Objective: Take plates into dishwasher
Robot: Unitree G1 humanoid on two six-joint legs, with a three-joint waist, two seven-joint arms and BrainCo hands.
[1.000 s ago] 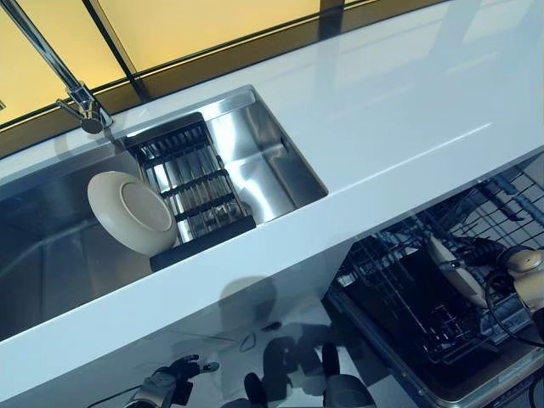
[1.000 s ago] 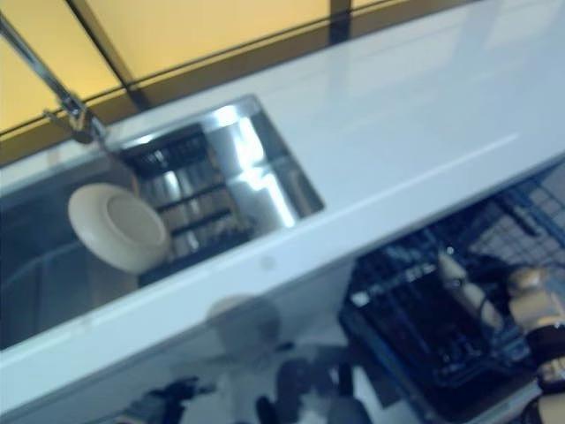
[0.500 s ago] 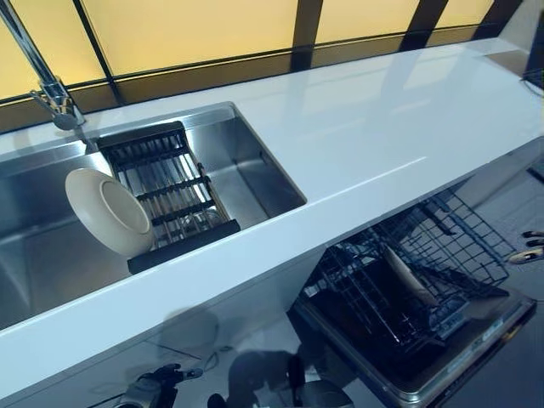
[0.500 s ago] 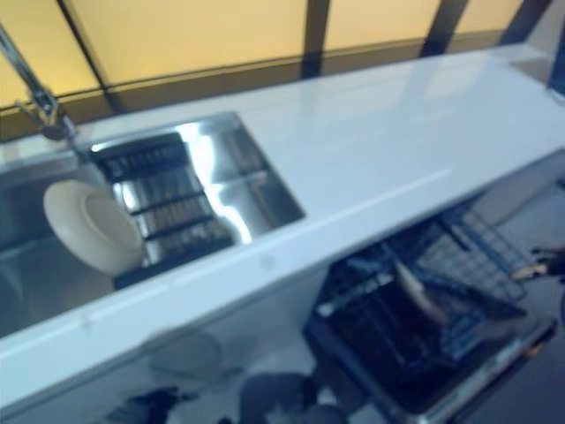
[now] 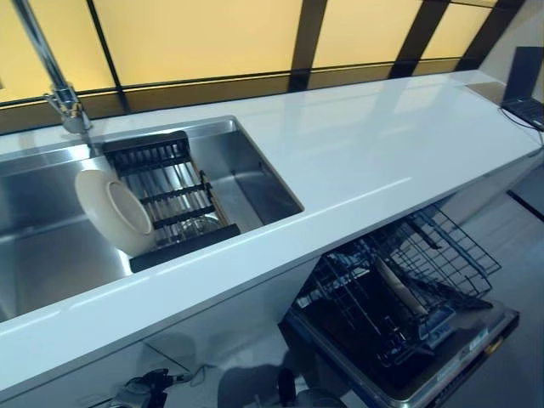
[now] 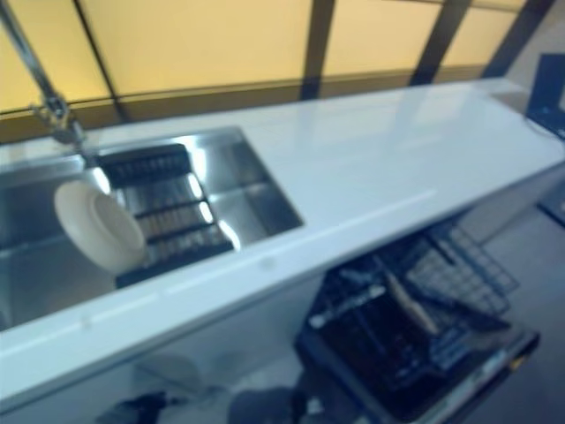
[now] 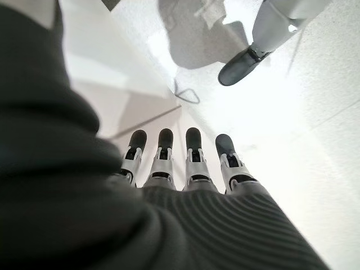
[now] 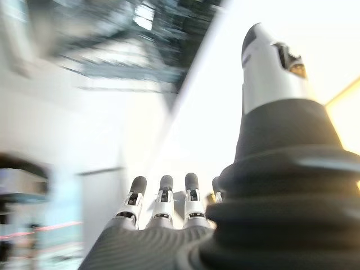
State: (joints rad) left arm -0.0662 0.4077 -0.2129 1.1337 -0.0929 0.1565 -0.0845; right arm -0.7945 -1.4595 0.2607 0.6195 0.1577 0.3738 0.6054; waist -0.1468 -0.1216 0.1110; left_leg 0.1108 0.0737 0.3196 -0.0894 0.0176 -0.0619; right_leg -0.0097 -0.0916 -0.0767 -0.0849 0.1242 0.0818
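A cream plate (image 5: 115,211) leans upright against the black drying rack (image 5: 174,191) inside the steel sink (image 5: 255,174). Below the counter the dishwasher's wire basket (image 5: 446,255) is pulled out, and a second cream plate (image 5: 398,289) stands on edge in it. My left hand (image 5: 144,393) hangs low by the cabinet front, its fingers (image 7: 193,163) straight and holding nothing. My right hand (image 8: 163,208) shows only in its wrist view, with straight fingers and nothing in it, the basket blurred beyond.
A white counter (image 5: 382,144) runs across the view, with a tall faucet (image 5: 59,89) behind the sink at the left. A dark laptop (image 5: 527,85) sits on the counter's far right end. The open dishwasher door (image 5: 459,353) juts out over the floor.
My right hand has drawn away from the plate in the dishwasher basket and left the eye views. The plate stays in the basket. The camera has swung, shifting the whole scene.
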